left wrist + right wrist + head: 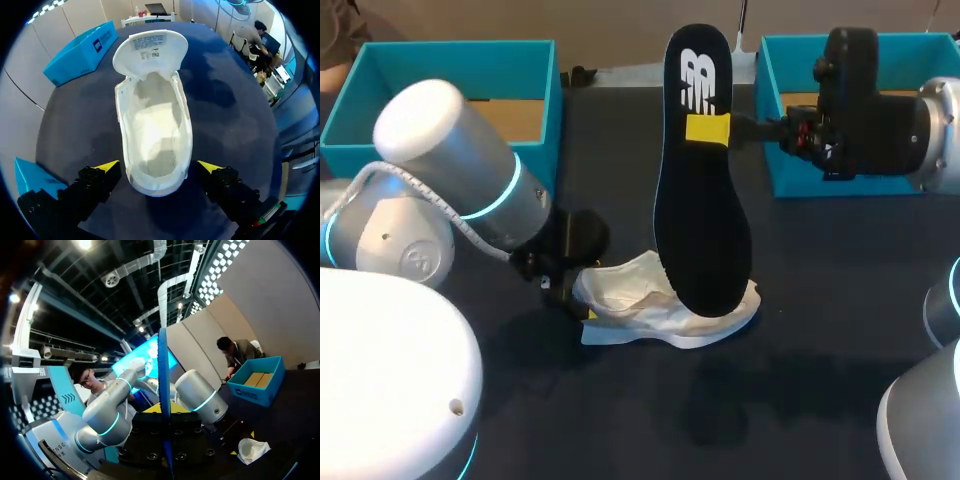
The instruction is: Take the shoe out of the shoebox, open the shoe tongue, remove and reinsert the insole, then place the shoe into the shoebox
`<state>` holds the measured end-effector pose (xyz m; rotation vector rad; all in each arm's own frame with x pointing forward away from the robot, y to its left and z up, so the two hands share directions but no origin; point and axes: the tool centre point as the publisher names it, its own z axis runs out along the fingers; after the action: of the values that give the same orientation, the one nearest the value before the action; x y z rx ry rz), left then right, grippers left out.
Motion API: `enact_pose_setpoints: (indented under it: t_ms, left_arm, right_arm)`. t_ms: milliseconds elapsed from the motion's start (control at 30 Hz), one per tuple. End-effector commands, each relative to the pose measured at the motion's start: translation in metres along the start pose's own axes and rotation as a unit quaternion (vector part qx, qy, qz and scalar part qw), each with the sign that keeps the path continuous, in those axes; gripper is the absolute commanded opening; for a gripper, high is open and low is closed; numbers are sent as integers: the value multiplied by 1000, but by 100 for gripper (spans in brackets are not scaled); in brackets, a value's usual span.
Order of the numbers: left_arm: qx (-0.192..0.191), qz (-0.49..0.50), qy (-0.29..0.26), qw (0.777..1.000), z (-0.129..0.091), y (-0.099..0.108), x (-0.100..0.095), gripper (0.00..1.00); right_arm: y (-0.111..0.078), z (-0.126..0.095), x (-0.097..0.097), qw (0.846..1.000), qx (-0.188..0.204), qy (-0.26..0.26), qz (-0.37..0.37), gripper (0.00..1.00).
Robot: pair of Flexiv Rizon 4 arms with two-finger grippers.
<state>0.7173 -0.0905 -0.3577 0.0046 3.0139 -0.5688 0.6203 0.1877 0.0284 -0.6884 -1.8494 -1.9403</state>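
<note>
My right tool [720, 128] is pinching the black foam insole [700, 220]; left tool [159, 166] gaping wide, white fabric shoe [155, 125] may skid.

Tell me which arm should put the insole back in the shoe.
Right. The right gripper pinches the insole upright over the white shoe. The left gripper sits open astride the heel, placed to steady it.
</note>
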Motion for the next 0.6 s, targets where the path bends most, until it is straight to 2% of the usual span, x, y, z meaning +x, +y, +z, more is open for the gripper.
enact_pose_setpoints:
  t_ms: [33,267,333,600]
  left_arm:
    - [-63,-3,2,998,-5,-4,0,100]
    - [-71,-12,13,997,-13,-15,-11,100]
    - [-85,-17,9,996,-18,-17,-14,100]
    - [-108,-6,11,994,-26,-16,-7,100]
  right_arm:
    - [-1,4,3,1000,-3,-3,0,0]
    - [-1,4,3,1000,-3,-3,0,0]
    - [-1,4,3,1000,-3,-3,0,0]
    - [-1,4,3,1000,-3,-3,0,0]
